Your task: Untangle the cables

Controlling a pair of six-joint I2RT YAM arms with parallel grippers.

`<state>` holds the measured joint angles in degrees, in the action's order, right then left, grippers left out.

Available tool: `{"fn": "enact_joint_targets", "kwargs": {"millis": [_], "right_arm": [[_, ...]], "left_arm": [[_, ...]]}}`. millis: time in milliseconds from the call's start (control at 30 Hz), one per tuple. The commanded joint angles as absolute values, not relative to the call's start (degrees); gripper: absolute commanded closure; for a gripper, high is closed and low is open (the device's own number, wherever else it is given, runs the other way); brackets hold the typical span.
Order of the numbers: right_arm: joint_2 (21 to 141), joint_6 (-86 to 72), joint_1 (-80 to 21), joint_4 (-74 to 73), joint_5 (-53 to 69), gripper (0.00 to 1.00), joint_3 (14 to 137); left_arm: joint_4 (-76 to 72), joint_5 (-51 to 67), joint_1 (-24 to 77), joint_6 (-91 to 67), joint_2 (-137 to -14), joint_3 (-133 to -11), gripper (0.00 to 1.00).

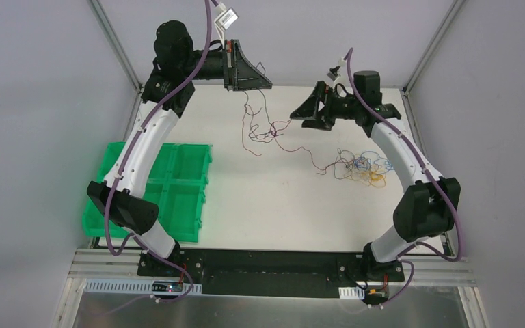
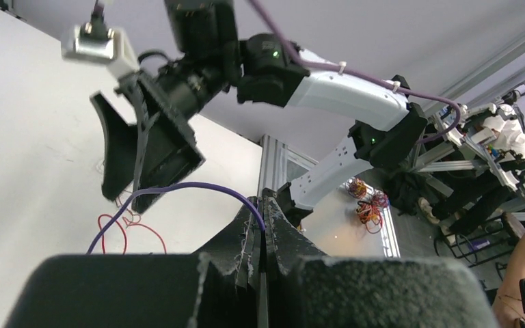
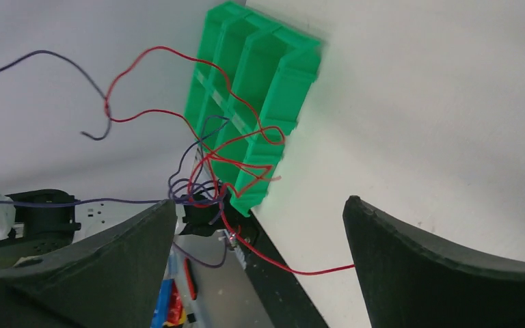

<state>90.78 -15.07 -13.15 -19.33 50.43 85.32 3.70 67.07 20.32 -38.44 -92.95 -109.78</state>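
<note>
The left hand (image 2: pixel 263 222) is fully closed, pinching a thin purple wire (image 2: pixel 178 188) between its fingertips, and is raised above the white worktop (image 1: pixel 260 205). The right hand (image 3: pixel 260 203) stands wide open and grips nothing. A loose knot of thin red and purple wires (image 1: pixel 266 131) hangs between the two hands. A multicoloured tangle of thin cables (image 1: pixel 361 167) lies on the worktop beside the right arm, well apart from the green plastic compartment bin (image 1: pixel 171 179).

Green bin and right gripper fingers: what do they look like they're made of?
Green bin: likely moulded plastic; uniform bright colour, thin dividing walls. Right gripper fingers: matte black, probably printed plastic; grainy surface, rough edges. Not certain.
</note>
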Motion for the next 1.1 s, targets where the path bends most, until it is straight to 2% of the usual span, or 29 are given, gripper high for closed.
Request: {"fn": "enact_joint_targets", "kwargs": {"millis": [0,167,233,367,500,733,900,1067], "right_arm": [[91.2,-25.2,-16.2,-12.9,53.5,0.04,81.2],[93.5,-25.5,-18.3,-12.6,53.2,0.06,80.7],[93.9,-28.2,-18.6,-9.5,54.7,0.15,80.8],[93.5,-31.0,-19.3,-6.6,56.4,0.6,80.4],[93.1,-26.3,-19.2,-11.6,52.3,1.0,80.0],[98.1,-1.5,-14.5,-29.7,28.3,1.0,81.5],[105.4,12.4,-7.1,-31.1,15.5,1.0,78.8],[110.5,19.7,-1.1,-29.3,6.1,1.0,78.6]], "left_arm": [[-1.6,68.0,20.4,-39.1,-92.7,-112.6,1.0],[-2.2,67.8,20.4,-40.0,-92.7,-112.6,1.0],[-2.3,67.7,20.5,-40.1,-92.8,-112.5,1.0],[-2.9,67.4,20.6,-40.4,-93.0,-112.3,1.0],[-6.0,67.5,20.7,-43.0,-93.1,-112.5,1.0],[-12.0,67.8,20.4,-50.6,-92.3,-116.7,1.0],[-16.5,66.7,18.9,-56.2,-92.3,-122.5,1.0],[-20.4,66.0,15.8,-59.6,-91.8,-126.1,1.0]]}}
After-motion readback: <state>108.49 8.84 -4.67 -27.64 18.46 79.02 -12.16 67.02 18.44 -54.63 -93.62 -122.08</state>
